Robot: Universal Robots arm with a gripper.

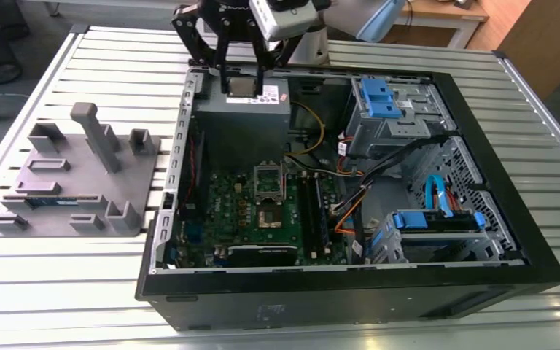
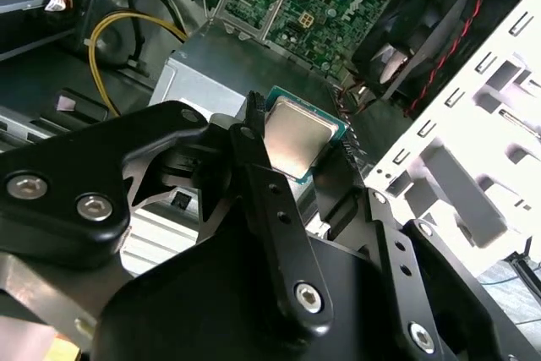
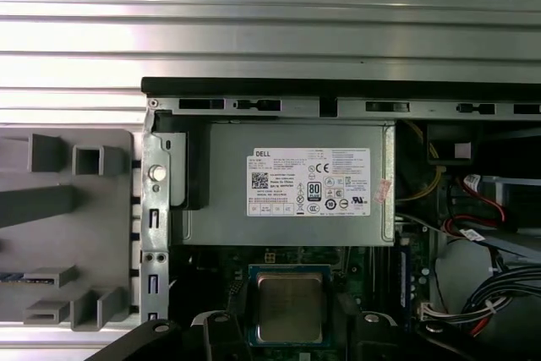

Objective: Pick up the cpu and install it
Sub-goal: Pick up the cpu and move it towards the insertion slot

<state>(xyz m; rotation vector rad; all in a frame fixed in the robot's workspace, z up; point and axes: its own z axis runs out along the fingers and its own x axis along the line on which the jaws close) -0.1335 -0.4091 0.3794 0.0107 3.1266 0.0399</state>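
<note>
gripper (image 2: 301, 143): 2 black fingers clamped on opposite edges of the cpu (image 2: 296, 133) — lid up | cpu between the fingertips, power supply (image 3: 292, 150) below it, socket (image 1: 268, 191) well apart and lower | judged: light, stiff, thin, fragile underside — hold by edges only

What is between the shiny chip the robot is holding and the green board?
The grey power supply box lies between the cpu and the green board. The exterior view shows this, and so does the second wrist view.
</note>
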